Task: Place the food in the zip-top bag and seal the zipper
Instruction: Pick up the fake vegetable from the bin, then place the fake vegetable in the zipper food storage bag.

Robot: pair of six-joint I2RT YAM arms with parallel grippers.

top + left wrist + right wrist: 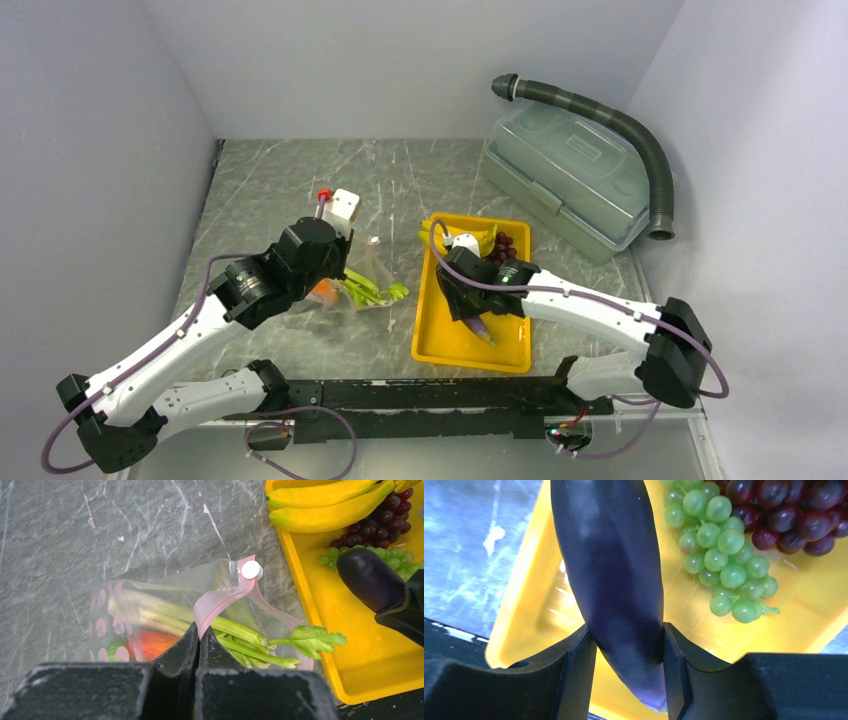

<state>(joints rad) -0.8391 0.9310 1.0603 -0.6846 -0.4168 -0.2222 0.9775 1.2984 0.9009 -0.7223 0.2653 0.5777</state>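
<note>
The left fingers [177, 650] pinch the pink zipper [220, 602] of the bag [150, 592] on the bench [75, 540]; stalks [240, 632] and a pepper [150, 645] lie in it. At right, the tray [320, 630] carries bananas [325, 505] and grapes [395, 560], an eggplant [367, 575] beside them.

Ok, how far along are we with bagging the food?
Done: green stalks and red pepper are in the zip-top bag. In hand: left gripper pinches the zipper, right gripper grips the eggplant at the yellow tray. Left: bananas, green grapes, dark grapes, then sealing.

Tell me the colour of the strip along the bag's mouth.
Pale pink. The zipper shows best in the left wrist view, pinched in the left tool.
</note>
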